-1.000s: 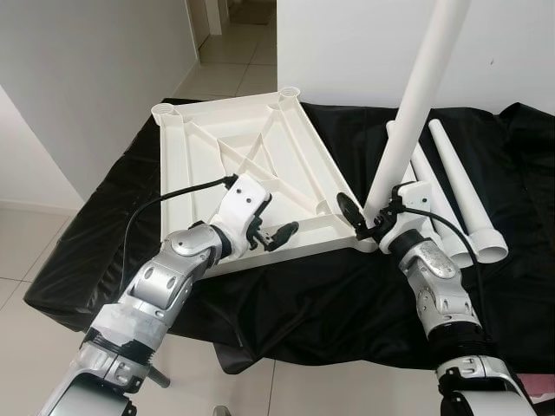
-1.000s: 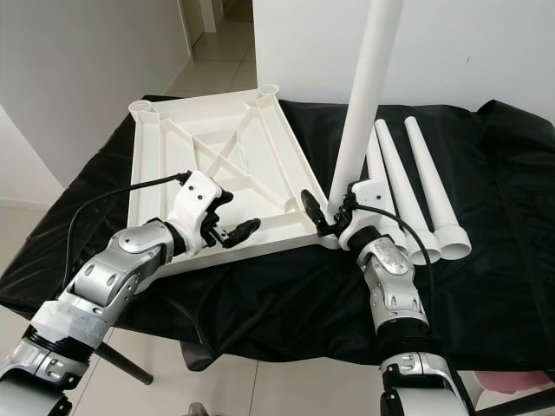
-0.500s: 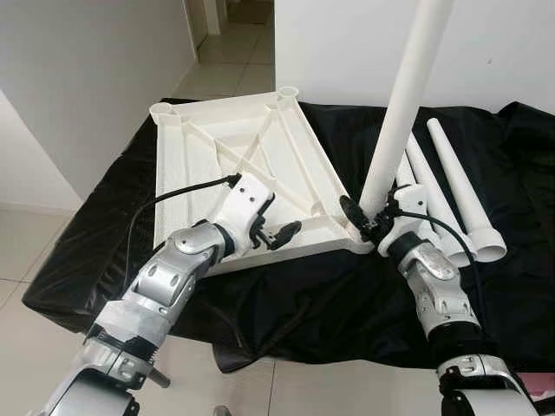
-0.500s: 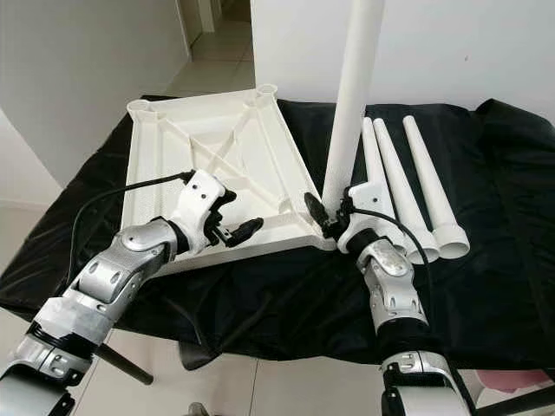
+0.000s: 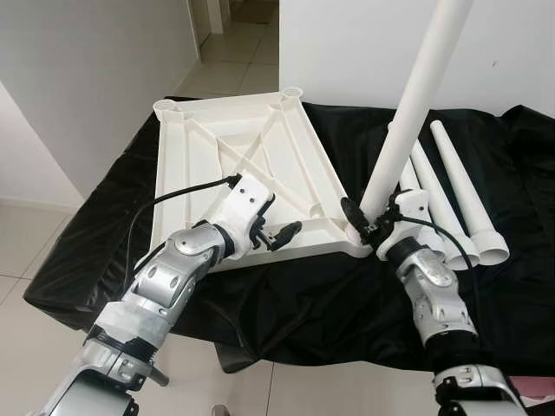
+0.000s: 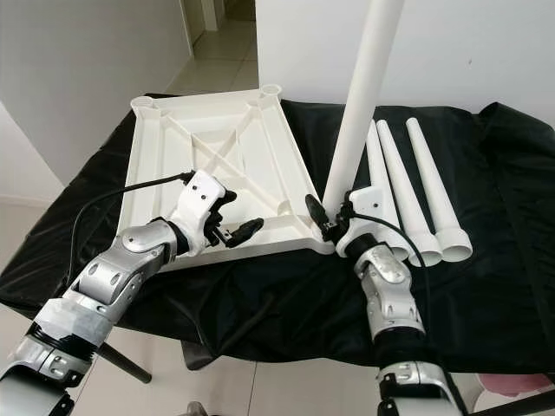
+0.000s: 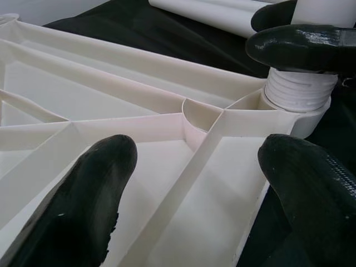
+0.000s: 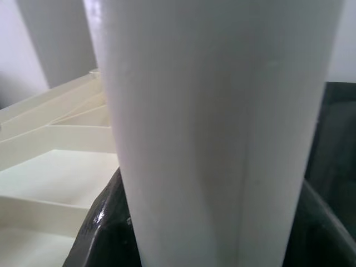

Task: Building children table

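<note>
- While the right end effector (image 5: 360, 223) pinches the smooth white tapered leg (image 5: 409, 121) low down, that leg stands tilted in the near-right corner socket of the tabletop (image 5: 251, 169); ribbed thread shows at its base in the left wrist view.
- Left end effector (image 5: 276, 234) spread over the near edge of the tabletop, black fingers (image 7: 83, 206) apart, gripping nothing.
- Tabletop: one white plastic slab, upside down, ribbed with diagonal braces, round corner sockets.
- Three spare legs (image 5: 468, 195), white tapered tubes, lie side by side to the right.
- Worktop (image 5: 113, 225) draped in glossy wrinkled black cloth.
</note>
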`<state>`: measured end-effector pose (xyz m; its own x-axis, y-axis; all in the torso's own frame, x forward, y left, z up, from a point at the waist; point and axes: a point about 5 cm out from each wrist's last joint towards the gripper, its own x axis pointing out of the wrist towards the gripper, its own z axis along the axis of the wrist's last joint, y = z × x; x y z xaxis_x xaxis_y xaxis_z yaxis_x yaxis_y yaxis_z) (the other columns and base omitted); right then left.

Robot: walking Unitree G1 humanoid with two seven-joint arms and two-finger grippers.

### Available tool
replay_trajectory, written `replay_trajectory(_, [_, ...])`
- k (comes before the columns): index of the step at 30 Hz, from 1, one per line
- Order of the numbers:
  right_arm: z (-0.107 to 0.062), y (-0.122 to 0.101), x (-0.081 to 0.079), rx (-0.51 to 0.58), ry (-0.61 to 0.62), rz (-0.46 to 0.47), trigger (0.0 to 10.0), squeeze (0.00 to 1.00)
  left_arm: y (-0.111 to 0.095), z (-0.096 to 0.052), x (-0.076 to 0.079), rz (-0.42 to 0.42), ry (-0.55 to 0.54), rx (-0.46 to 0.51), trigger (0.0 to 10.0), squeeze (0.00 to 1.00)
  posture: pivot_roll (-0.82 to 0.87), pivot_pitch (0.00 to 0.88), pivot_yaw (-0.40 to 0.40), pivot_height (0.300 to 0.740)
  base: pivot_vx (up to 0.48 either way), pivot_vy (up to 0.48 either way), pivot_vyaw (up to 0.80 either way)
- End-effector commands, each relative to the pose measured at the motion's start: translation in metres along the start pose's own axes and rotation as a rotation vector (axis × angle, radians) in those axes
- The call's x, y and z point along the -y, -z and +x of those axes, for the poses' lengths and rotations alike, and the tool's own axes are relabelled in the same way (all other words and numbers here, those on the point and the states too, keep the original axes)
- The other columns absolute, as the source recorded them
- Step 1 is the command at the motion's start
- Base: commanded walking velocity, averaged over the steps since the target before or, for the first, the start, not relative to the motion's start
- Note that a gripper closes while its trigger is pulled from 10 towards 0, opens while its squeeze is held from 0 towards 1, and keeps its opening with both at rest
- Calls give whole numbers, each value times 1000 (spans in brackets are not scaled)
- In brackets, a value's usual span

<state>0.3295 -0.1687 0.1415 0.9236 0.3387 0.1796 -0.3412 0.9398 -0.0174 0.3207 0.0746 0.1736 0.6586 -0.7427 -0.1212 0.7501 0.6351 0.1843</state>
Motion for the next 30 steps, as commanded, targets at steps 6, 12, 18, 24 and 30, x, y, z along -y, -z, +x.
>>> replay_trajectory(6, [-2, 18, -15, -87, 214, 62, 10000, 0, 2, -3, 5, -4, 116, 4, 10000, 0, -57, 3, 36, 740, 0, 0, 0])
replay_trajectory(12, [-14, 28, -15, -170, 536, -10, 10000, 0, 3, -3, 5, -2, 118, -2, 10000, 0, -57, 0, 35, 740, 0, 0, 0])
replay_trajectory(18, [-18, 33, -30, -187, 658, 29, 10000, 0, 4, -3, 4, -7, 116, -3, 10000, 0, -55, 0, 28, 740, 0, 0, 0])
replay_trajectory(24, [-13, 30, -29, -172, 616, 24, 10000, 0, 5, -4, 4, -4, 118, -7, 10000, 0, -53, 0, 26, 740, 0, 0, 0])
replay_trajectory(30, [-11, 23, -30, -135, 615, 21, 10000, 0, 4, -4, 3, -5, 113, -6, 10000, 0, -51, 0, 26, 740, 0, 0, 0])
